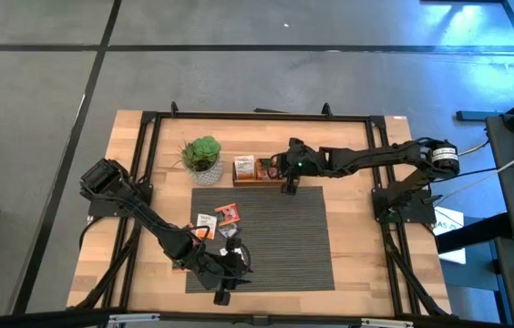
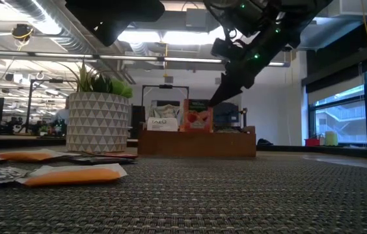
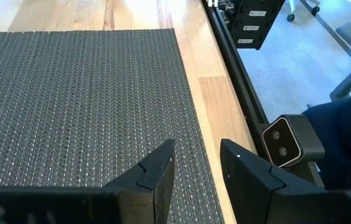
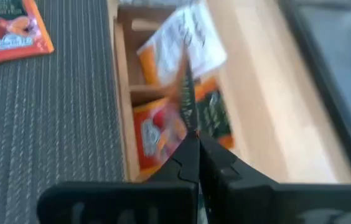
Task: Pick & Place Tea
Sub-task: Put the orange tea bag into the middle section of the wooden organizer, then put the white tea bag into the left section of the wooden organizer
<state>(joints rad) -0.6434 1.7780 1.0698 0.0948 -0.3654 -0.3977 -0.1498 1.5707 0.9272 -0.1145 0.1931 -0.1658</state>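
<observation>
The tea is a set of small flat sachets. Several lie loose on the dark woven mat [image 1: 275, 246], orange-red, white and dark ones [image 1: 218, 221], which the low view shows lying flat [image 2: 73, 174]. Others stand in the brown wooden tray [image 1: 257, 170] at the mat's far edge [image 2: 196, 117]. My right gripper [image 4: 195, 146] hovers over the tray's right part, shut on a thin sachet. My left gripper [image 3: 197, 177] stands open over the mat's near edge [image 1: 230, 278], with nothing between its fingers. My right gripper pinches a tea sachet between its two fingertips, by one edge [image 4: 193, 127]. I see the sachet edge-on as a thin strip running out past the fingers. They slant down from the table's right toward the tray. The sachet is down among the tray's sachets [image 4: 157, 134].
A green plant in a white patterned pot [image 1: 202, 157] stands left of the tray. A black frame rail [image 1: 380, 210] runs round the wooden table top. A small camera [image 3: 281, 140] sits at the table's near edge, close to my left gripper.
</observation>
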